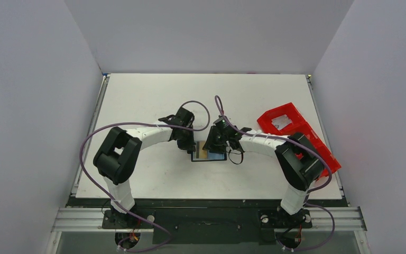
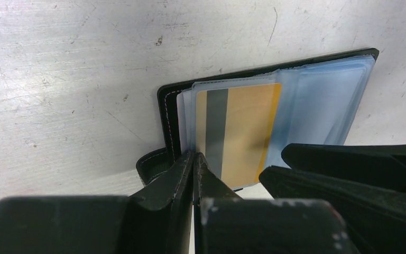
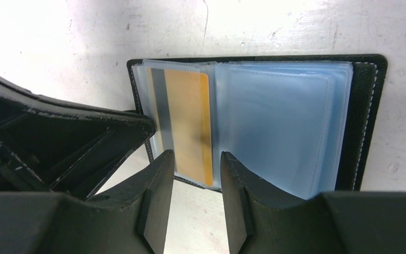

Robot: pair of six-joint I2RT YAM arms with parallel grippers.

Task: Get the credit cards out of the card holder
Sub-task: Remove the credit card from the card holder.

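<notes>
My left pincer (image 2: pixel 194 164) sits shut against the card holder (image 3: pixel 367 106) rim; my right pincer (image 3: pixel 196 159), half-open, straddles the gold card (image 3: pixel 190 121) edge.

No legible text or number anywhere, even on the perhaps too-blurred gold card (image 3: pixel 187 124)

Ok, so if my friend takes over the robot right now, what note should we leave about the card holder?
Left hand: shut, tips at the card holder's edge by the closing tab; I cannot tell whether it pinches anything.
Right hand: open, fingers either side of the orange card's near end, not gripping.
Things: holder lies open on the table, with the orange card tucked inside.
Done: holder opened.
Left: pull the orange card out, then check the other clear sleeves. No card seen out yet.
</notes>
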